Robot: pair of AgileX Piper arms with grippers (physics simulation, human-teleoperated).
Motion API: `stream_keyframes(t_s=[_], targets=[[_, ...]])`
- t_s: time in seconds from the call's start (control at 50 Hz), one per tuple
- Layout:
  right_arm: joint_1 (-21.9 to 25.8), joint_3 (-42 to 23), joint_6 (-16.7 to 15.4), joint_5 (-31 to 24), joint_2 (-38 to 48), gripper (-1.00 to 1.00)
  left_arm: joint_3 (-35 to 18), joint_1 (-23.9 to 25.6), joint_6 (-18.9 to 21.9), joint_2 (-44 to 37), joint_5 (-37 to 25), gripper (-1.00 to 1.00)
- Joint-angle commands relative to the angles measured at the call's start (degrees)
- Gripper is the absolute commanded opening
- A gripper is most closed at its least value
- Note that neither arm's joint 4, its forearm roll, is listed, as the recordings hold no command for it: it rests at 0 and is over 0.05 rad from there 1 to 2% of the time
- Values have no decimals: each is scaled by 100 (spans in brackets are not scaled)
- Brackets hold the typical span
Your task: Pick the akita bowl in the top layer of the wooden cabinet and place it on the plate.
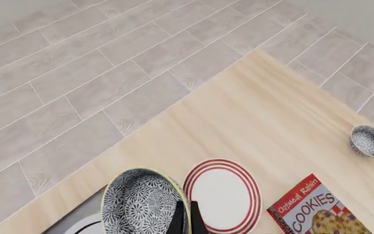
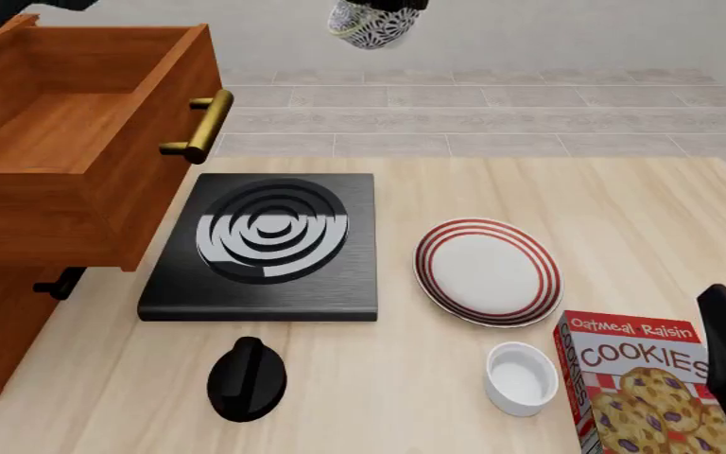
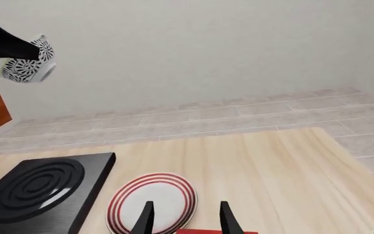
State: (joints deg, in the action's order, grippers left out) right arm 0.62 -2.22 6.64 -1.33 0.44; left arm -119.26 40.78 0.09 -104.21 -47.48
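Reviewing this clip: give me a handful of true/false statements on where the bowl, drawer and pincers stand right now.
1. The akita bowl is held in the air by the left pincer. True.
2. The top layer is shut. False: it is pulled open and no bowl is in it.
3. The plate holds a bowl. False: nothing lies on it.
4. The right pincer is open and holds nothing. True.
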Motion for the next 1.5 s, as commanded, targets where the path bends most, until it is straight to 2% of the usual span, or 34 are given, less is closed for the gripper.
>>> stream_keyframes(t_s=[0.02,0.28,0.62,0.84,1.5], targets=[[-17,-7,48,-29,-23,100,-46,104,78,-250,113,-100],[7,-10,110,-13,1,100,-134,171,170,-593,187,-100],[22,-6,126,-16,-2,100,65,187,255,-923,509,-100],[44,-4,134,-33,-13,100,-116,175,316,-1259,530,-100],[55,11,261,-60,-21,100,-429,496,62,-2174,763,-100]])
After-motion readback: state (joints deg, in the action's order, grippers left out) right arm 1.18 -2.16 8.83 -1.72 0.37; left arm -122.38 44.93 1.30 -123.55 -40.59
